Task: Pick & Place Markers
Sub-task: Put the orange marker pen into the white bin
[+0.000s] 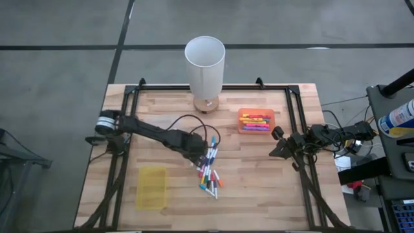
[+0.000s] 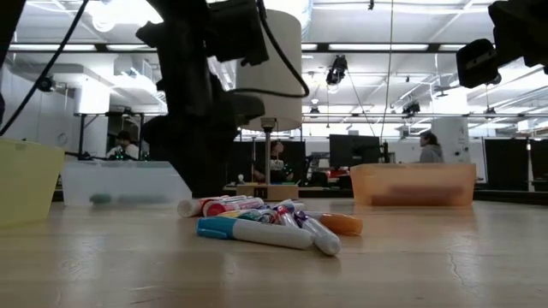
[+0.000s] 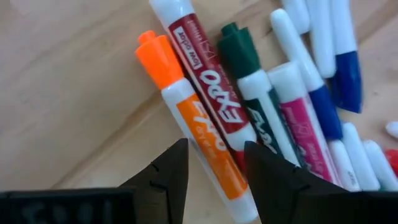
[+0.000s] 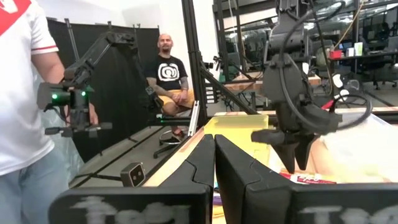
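The markers lie in a loose pile on the wooden table, near the centre; the low view shows the pile flat on the tabletop. My left gripper points steeply down over the pile's far end. It is open, with one finger on either side of an orange marker, and I cannot tell whether they touch it. A red marker and a green one lie beside the orange one. My right gripper waits shut at the table's right edge.
A white lamp on a wooden foot stands at the far middle. To its right, an orange tray holds more markers. A yellow tray sits near left. Black frame rails run along the sides. People are beyond the table.
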Action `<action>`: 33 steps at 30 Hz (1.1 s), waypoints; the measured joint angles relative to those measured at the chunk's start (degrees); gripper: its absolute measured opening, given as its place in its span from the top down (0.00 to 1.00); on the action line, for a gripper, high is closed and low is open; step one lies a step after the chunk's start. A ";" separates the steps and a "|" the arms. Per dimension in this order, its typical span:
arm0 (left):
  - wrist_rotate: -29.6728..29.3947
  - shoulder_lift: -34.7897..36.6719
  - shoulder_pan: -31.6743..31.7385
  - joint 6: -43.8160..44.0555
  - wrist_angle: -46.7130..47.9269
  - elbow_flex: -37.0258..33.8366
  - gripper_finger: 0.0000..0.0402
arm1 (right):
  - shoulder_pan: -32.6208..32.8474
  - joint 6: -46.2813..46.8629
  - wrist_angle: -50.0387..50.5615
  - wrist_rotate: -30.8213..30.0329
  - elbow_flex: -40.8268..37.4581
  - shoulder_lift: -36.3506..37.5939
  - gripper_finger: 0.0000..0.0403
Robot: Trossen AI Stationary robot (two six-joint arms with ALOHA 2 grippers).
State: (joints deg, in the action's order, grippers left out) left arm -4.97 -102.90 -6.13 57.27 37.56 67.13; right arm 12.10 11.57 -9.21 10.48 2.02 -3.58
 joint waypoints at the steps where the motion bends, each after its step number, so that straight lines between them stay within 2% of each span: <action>1: -0.02 -0.26 0.01 0.43 0.00 0.00 0.63 | 0.00 0.00 0.00 0.00 0.00 -0.02 0.98; 33: -0.33 -0.89 -0.31 0.51 3.16 -1.96 0.63 | 0.00 0.00 0.02 0.01 0.00 -0.02 0.98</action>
State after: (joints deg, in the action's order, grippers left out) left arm -5.30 -103.79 -6.44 57.78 40.72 65.18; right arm 12.10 11.57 -9.19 10.50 2.02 -3.59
